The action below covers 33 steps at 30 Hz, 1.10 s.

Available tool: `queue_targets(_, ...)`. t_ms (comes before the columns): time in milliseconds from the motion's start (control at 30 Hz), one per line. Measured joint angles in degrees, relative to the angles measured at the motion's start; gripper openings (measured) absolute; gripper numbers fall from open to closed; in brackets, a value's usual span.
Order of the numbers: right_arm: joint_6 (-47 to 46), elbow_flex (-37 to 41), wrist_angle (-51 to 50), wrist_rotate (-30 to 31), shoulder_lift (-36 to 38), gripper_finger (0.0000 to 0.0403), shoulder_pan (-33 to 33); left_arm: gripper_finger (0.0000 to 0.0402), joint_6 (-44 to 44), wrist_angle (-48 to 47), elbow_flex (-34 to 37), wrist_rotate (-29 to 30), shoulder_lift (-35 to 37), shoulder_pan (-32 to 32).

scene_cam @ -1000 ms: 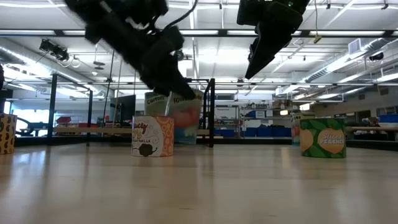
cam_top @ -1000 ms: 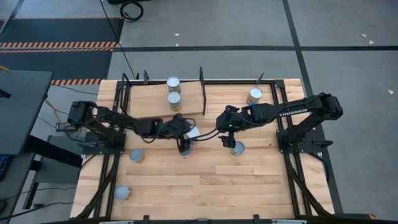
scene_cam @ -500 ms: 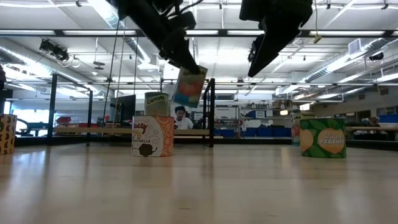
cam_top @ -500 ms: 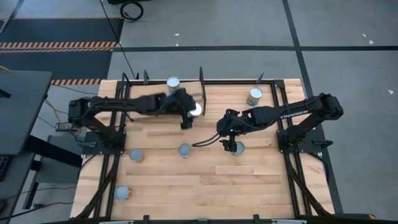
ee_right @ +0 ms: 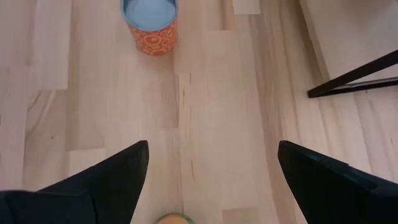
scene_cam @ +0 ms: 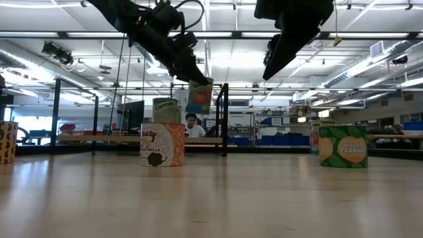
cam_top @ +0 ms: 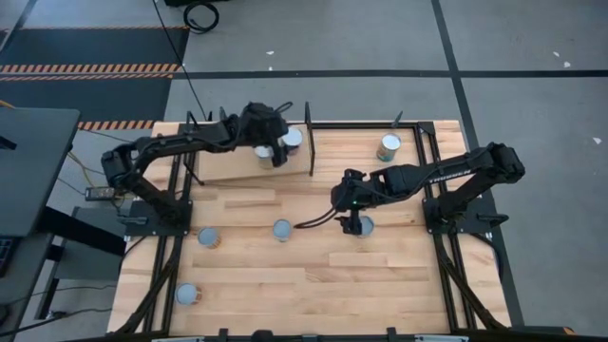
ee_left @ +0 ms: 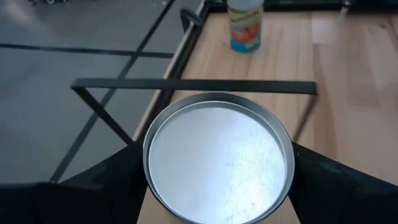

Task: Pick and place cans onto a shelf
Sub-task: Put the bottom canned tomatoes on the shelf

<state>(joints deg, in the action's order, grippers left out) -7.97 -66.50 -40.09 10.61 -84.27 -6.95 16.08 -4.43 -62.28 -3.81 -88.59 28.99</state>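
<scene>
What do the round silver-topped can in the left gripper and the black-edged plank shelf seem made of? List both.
Round silver-topped can, in the left gripper: probably tin-plated metal, since its lid is bright, brushed and ringed by a raised rim.
Black-edged plank shelf: pale wood, matte, with visible board seams; its thin rods look like black-painted metal.

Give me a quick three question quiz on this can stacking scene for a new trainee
1. True or false: the left gripper holds a can in the air above the shelf.
2. Which gripper is open with nothing in it? A left, B right.
3. Fill in: the right gripper hovers over the table beside a ____ with a green label.

Key: 1 true; 2 B; 3 can.
</scene>
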Motion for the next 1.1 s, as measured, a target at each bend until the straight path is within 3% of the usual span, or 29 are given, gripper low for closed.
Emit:
queue_targets(433,0.0,0.0,1.9,0.0,0.0,0.0366,1.5,0.0317,-0.4,8.1,0.0,-2.5,-7.2,7.0)
queue_targets(1100,0.0,0.0,3.6,-0.2,0.0,0.0366,1.5,0.0329,-0.3,10.5,0.0,0.0,-11.4,6.6)
